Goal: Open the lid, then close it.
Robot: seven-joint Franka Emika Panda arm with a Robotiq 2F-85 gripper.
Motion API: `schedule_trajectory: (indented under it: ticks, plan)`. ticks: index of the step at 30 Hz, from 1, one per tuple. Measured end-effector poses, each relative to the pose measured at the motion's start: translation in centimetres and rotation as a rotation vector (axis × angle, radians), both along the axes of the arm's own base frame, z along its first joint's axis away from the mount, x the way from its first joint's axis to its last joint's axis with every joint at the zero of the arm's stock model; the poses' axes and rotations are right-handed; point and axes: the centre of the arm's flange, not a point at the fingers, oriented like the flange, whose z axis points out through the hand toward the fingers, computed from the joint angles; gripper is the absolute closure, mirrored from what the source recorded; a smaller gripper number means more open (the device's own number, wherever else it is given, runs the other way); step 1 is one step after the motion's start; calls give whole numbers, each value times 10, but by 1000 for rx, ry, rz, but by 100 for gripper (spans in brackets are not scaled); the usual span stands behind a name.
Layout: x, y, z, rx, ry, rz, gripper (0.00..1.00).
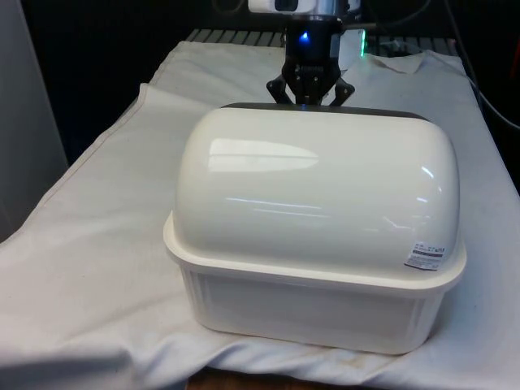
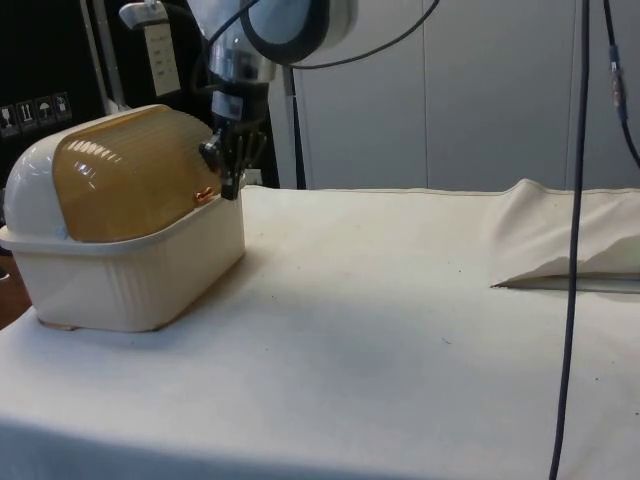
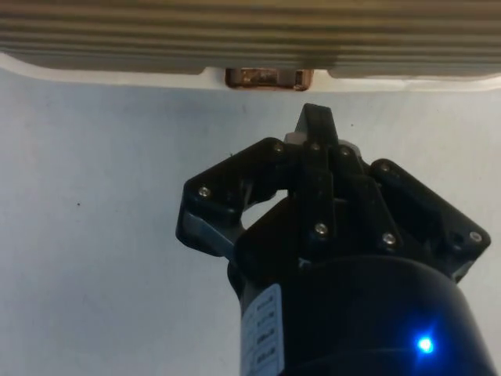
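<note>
The lid (image 2: 130,175), a ribbed amber roll-top, sits shut over the cream bread box (image 2: 130,265) at the near end of the cloth-covered table (image 2: 400,330), and we see its small copper handle (image 3: 268,77) at the lid's lower edge, on the robot-facing side w/ the gripper (image 3: 315,125) just in front of it. We see the gripper's fingers together, tip pointing at the handle but a bit apart from it in the wrist view, holding nothing. In the side view the gripper (image 2: 232,185) hangs right beside the box's front, approx. level w/ the handle.
</note>
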Motion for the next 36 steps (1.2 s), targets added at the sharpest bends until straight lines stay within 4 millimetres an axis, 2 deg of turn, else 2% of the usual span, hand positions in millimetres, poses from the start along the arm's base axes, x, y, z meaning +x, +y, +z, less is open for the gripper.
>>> schedule_trajectory:
  ticks: [36]
  plan:
    - [10,-5,-1,11,-12,-46,100]
